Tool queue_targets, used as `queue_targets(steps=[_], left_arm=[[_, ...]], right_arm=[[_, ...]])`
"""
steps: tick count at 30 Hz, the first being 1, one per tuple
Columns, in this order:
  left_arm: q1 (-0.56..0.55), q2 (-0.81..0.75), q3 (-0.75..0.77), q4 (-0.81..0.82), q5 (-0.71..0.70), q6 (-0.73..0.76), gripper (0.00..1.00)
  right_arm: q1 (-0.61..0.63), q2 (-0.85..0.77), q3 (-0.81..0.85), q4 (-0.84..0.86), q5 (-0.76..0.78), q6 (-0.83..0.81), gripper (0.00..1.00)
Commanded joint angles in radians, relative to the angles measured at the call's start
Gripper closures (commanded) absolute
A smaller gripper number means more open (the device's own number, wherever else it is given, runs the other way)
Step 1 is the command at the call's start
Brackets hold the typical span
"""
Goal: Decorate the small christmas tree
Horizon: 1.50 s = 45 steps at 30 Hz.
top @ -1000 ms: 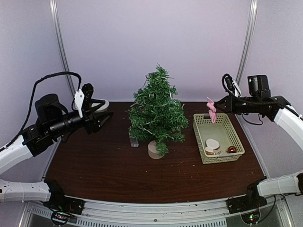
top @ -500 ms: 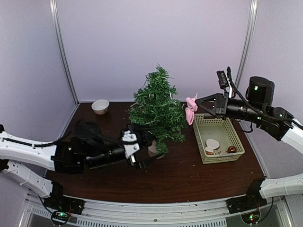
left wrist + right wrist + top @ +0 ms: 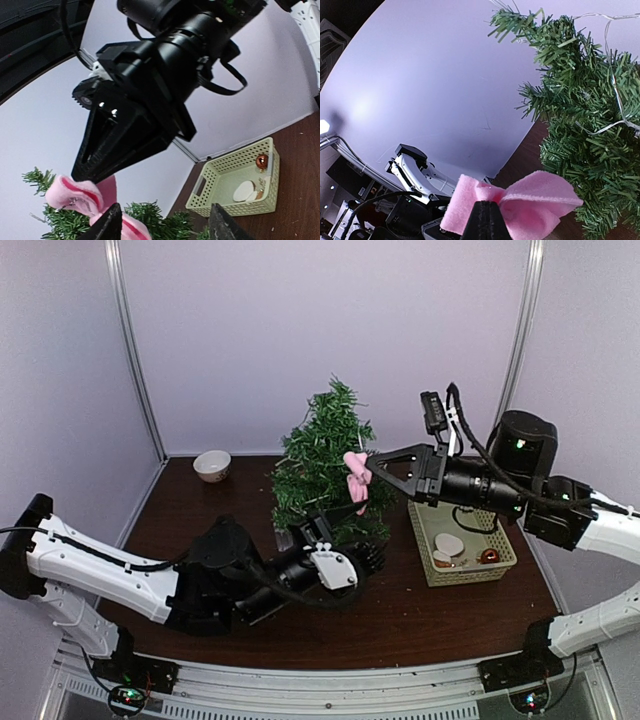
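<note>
**A:** Looking down from overhead, which way does the small christmas tree (image 3: 325,455), the dark green bristly one, lie from the arm with the ornament?

**B:** To that arm's left. The right gripper (image 3: 370,464) reaches in from the basket side, clenched on a pink felt bow (image 3: 355,480) at its knot. The bow sits at the foliage on the tree's right flank, about halfway up.

**A:** Touching?

**B:** I can't tell. In the right wrist view the bow (image 3: 520,200) hangs just beside the branch tips (image 3: 585,125).

**A:** And the tree's axis?

**B:** Upright, mid-table on the dark brown wooden table (image 3: 420,620), so the fingers come at it crosswise. I'd say a short push leftward would seat the bow among the branches.

**A:** The other arm?

**B:** The left gripper (image 3: 368,558) is high by the tree's foliage, fingers parted with nothing clearly between them, pointing up at the bow. The right is nearer the branches. The pale green plastic basket (image 3: 470,575) lies behind it.
</note>
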<state>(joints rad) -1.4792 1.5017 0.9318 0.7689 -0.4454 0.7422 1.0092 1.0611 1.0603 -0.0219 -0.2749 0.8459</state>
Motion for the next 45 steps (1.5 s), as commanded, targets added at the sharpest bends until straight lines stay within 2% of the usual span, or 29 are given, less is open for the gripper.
queue_targets(steps=[1,8,13,20,22,25,29,36,41,45], left_arm=[[-0.004,0.035,0.03,0.209,-0.112,0.109,0.43],[-0.004,0.104,0.064,0.388,-0.23,0.191,0.53],[-0.004,0.152,0.089,0.506,-0.295,0.269,0.63],[0.001,0.162,0.091,0.581,-0.332,0.308,0.76],[0.001,0.154,0.078,0.581,-0.335,0.307,0.73],[0.001,0.127,0.031,0.585,-0.324,0.273,0.62],[0.009,0.082,-0.027,0.558,-0.308,0.187,0.56],[0.048,-0.002,-0.075,0.427,-0.245,-0.001,0.54],[0.071,-0.019,-0.077,0.374,-0.213,-0.065,0.61],[0.081,-0.03,-0.079,0.319,-0.172,-0.108,0.62]], right_arm=[[0.027,0.008,-0.009,0.118,0.053,0.035,1.0],[0.065,0.018,-0.005,0.149,0.079,0.033,1.0],[0.074,0.021,-0.006,0.156,0.082,0.037,1.0],[0.078,0.02,-0.013,0.165,0.093,0.035,1.0],[0.079,0.015,-0.013,0.165,0.107,0.028,1.0],[0.078,0.007,-0.011,0.165,0.121,0.016,1.0],[0.078,0.017,0.002,0.165,0.117,0.012,1.0],[0.08,0.04,0.021,0.17,0.09,0.018,1.0],[0.081,0.052,0.02,0.192,0.069,0.032,1.0],[0.085,0.056,0.02,0.201,0.07,0.033,1.0]])
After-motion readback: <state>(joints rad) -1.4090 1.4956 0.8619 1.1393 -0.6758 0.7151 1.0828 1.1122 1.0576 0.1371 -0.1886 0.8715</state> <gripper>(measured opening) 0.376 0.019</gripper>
